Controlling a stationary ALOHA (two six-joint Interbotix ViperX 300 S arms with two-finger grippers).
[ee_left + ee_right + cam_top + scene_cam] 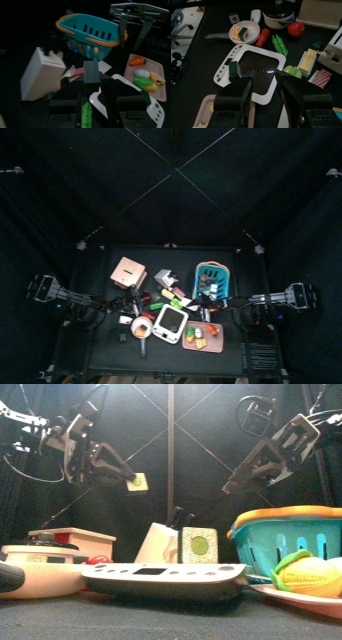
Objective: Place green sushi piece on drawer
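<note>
One green sushi piece (198,544), a small dark-wrapped block with a green middle, stands at the edge of the white tray (160,574); it also shows in the right wrist view (233,68). The salmon-pink drawer (128,271) stands at the table's back left, and shows in the front view (80,537) and the right wrist view (321,10). My left gripper (92,82) holds another green sushi piece above the table's left side (107,479). My right gripper (266,84) hangs open and empty above the tray's right side (234,487). The right one touches no sushi.
A blue basket (213,280) stands at the back right and a pink plate of toy vegetables (203,338) at the front right. A white knife block (43,72), a bowl with a handle (244,32), a red tomato (295,28) and a green pepper (278,45) crowd the middle.
</note>
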